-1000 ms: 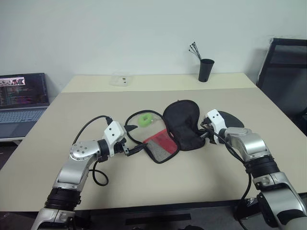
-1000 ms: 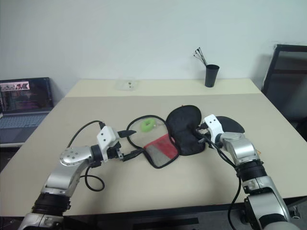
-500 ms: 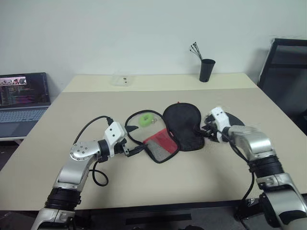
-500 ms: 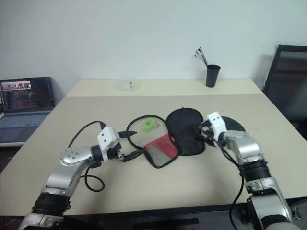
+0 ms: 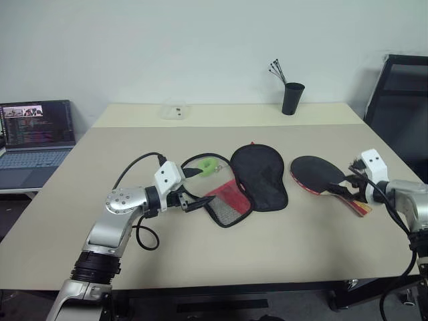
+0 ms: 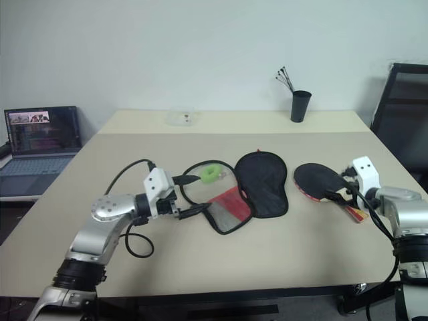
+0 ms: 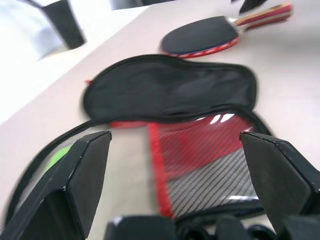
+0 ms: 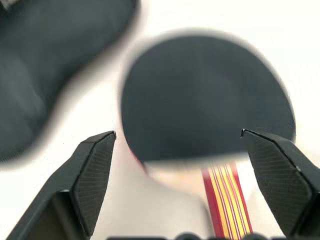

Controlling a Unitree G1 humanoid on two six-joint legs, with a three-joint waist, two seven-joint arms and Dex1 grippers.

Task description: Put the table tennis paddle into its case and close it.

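My right pincer [image 8: 177, 150] is spread wide and empty over the paddle [image 5: 319, 175], flat on the tabletop [image 5: 281, 234] beside the case [image 5: 257, 175]. I should straddle the handle squarely. Left pincer [image 7: 175, 155], wide too, faces the case.

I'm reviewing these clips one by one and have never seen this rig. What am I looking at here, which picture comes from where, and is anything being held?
This is a humanoid robot with two arms, each ending in two black jaws. The two wide pictures come from its head, looking down over a table. The two close pictures come from cameras on its wrists, looking along the jaws.

On the table lies an opened black case with a red mesh panel and a lime-green tag, and right of it the table tennis paddle, black face up. A black cup stands at the far edge; a laptop sits off to the left.

The left gripper is open at the case's mesh flap. The right gripper is open by the paddle's handle. Nothing is held.
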